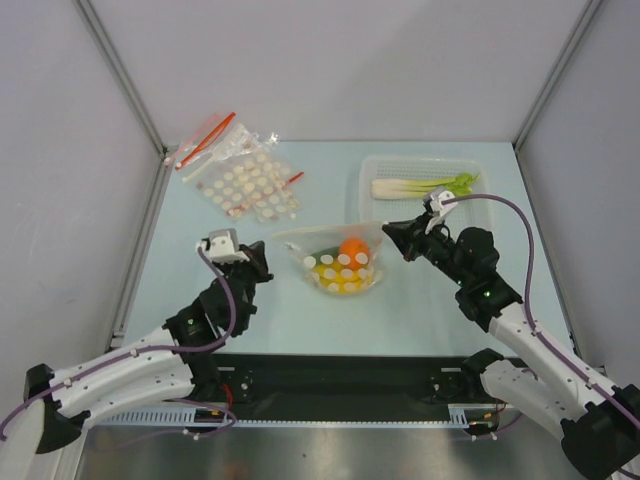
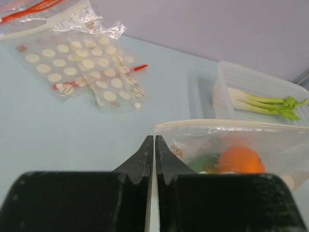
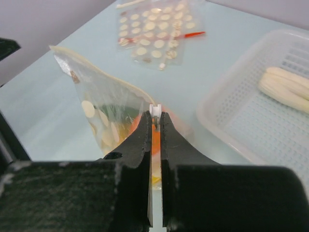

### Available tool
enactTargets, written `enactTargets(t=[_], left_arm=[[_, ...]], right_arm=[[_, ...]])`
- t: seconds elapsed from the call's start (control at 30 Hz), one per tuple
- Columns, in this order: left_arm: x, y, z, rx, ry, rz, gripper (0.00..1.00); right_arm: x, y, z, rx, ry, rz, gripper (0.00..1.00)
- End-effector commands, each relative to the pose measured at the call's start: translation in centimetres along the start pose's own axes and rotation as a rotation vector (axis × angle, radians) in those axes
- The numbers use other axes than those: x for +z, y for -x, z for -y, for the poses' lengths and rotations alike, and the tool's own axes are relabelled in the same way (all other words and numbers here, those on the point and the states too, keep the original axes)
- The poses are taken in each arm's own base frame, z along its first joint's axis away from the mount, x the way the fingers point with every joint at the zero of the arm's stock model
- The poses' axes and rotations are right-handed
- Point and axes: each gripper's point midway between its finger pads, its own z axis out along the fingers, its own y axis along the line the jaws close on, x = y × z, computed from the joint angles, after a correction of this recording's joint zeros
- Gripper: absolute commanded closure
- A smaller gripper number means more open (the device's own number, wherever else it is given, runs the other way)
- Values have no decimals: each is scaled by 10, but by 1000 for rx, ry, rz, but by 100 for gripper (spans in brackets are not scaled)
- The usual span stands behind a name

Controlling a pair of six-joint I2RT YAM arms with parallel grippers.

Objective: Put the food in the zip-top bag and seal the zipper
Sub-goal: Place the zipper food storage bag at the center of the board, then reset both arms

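Observation:
The zip-top bag (image 1: 340,262) stands mid-table, holding the round orange (image 1: 351,247), yellow fruit (image 1: 338,277) and a dark green vegetable (image 2: 206,162). The zipper (image 2: 227,124) runs along its top edge. My right gripper (image 1: 388,230) is shut on the zipper's small white slider (image 3: 155,109) at the bag's right end. My left gripper (image 1: 266,267) is shut with nothing between its jaws, just left of the bag's left corner; its tips show in the left wrist view (image 2: 154,137). The leek (image 1: 425,186) lies in the white basket (image 1: 420,160).
A heap of spare dotted bags with red strips (image 1: 240,175) lies at the back left. The white mesh basket stands right behind my right gripper, close to the bag. Grey walls with metal posts close in the table's sides and back.

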Motion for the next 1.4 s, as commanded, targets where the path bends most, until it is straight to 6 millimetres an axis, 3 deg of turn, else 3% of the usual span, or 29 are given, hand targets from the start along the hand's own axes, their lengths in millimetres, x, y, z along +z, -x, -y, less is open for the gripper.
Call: enactTargets(t=[0.0, 0.17, 0.27, 0.3, 0.33, 0.4, 0.5, 0.53, 0.6, 0.63, 0.67, 0.7, 0.73, 0.8, 0.93, 1.07, 1.37], left_arm=[[12, 11, 44, -54, -150, -33, 93], [34, 5, 69, -78, -196, -96, 93], [45, 6, 78, -56, -188, -108, 92], [47, 6, 78, -41, -187, -106, 89], [48, 5, 78, -30, -191, -109, 80], [46, 6, 81, 0, -241, -93, 73], [29, 3, 93, 36, -383, -124, 47], [24, 10, 96, 43, -415, -117, 36], [10, 25, 98, 36, -477, -86, 25], [7, 22, 91, 28, -476, -77, 8], [4, 25, 88, 14, -476, -57, 3], [-4, 42, 83, -20, -488, 4, 0], [-6, 35, 76, -19, -480, 7, 0], [-12, 48, 66, -53, -469, 60, 0], [-16, 48, 51, -85, -435, 99, 0], [-14, 45, 43, -95, -399, 102, 0], [-9, 35, 46, -67, -394, 76, 0]], right_arm=[[-8, 17, 30, 42, -172, 69, 100], [-13, 12, 48, 68, -269, 63, 100], [-15, 4, 71, 114, -404, 51, 65], [-15, 2, 75, 134, -429, 50, 47], [-16, 2, 79, 140, -451, 53, 43], [-17, 4, 78, 145, -446, 66, 32], [-26, 16, 82, 185, -484, 145, 23], [-33, 22, 92, 286, -566, 209, 20], [-42, 30, 96, 339, -608, 253, 14], [-40, 37, 87, 324, -559, 247, 12], [-41, 42, 82, 294, -532, 237, 10], [-45, 50, 77, 292, -517, 253, 4], [-49, 57, 79, 294, -541, 271, 2], [-60, 63, 84, 350, -602, 312, 0], [-74, 72, 93, 400, -670, 385, 0], [-80, 67, 101, 477, -729, 409, 0], [-86, 49, 102, 425, -714, 412, 0]])
